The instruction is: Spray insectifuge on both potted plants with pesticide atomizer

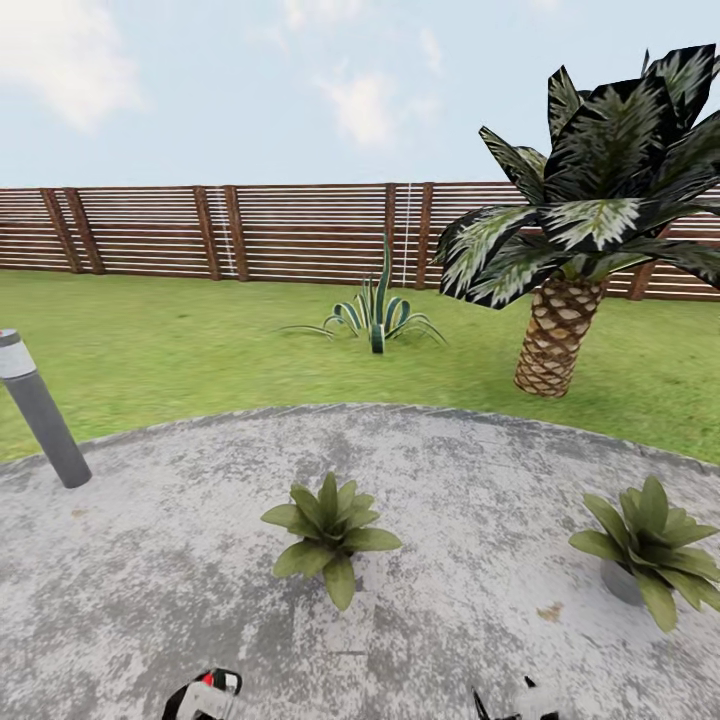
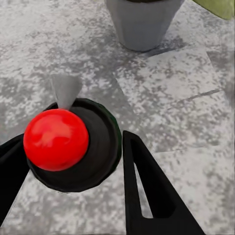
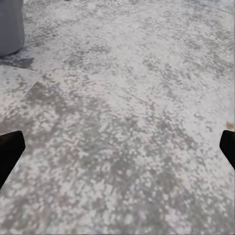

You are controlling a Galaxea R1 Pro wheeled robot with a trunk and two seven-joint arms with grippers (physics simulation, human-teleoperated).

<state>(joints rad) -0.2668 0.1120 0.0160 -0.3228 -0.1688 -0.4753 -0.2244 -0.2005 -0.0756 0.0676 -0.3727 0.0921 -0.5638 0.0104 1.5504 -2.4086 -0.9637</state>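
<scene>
Left to right, head view: grey bollard [image 1: 40,410] at the patio's [image 1: 150,560] left edge, left gripper [image 1: 205,697] at the bottom, first plant [image 1: 330,535] mid-patio, right gripper [image 1: 522,703] at the bottom, second plant [image 1: 655,545] far right. Agave [image 1: 378,315] and palm [image 1: 570,240] on the lawn behind; ignore both.

Left wrist view: atomizer [image 2: 73,144] sits between the left fingers [image 2: 147,191], seen from the top, red knob and dark round head. Fingers closed in tight on its sides, so it's held. Nozzle points left of the grey pot [image 2: 142,22] just ahead on the slabs.

Right wrist view: right fingers [image 3: 10,152] spread wide, holding nothing, bare stone below.

Step, as I read it: pickup done, now lining up on the first plant. No specks visible on the leaves, so coverage looks unstarted. Next: bring the nozzle right and up to the leaves, spray, sweep the rosette, then shift right to the second plant.
</scene>
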